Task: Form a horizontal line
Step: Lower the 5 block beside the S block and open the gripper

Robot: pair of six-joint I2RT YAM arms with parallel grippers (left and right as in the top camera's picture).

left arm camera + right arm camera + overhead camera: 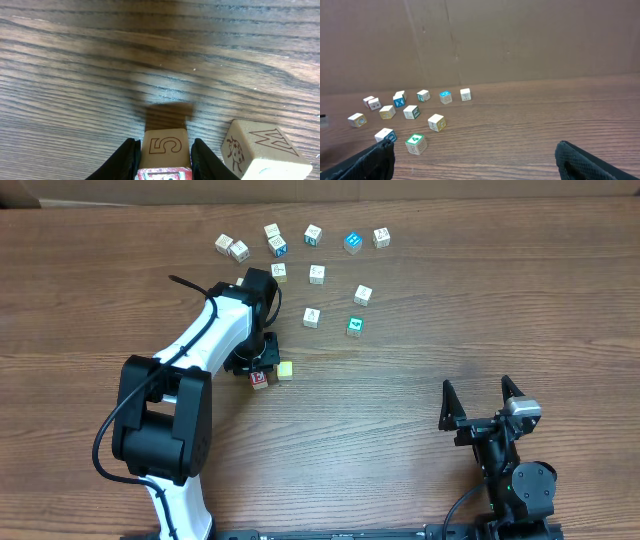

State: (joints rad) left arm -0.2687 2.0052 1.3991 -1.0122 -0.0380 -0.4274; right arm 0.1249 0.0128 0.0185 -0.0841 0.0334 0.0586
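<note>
The left gripper [261, 368] is pinching the red cube [165, 146] against the table [420, 470], the pale yellow cube [286, 369] sitting just beside it (the teal-green cube [354, 326] lying well apart), while the right gripper [477, 390] is gaping wide.

left hand [260, 368] clamped low, right hand [478, 388] splayed

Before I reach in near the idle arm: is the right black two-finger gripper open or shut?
Open. Overhead, the right black two-finger gripper stands spread wide, with bare wooden table showing between its tips and nothing held.
</note>
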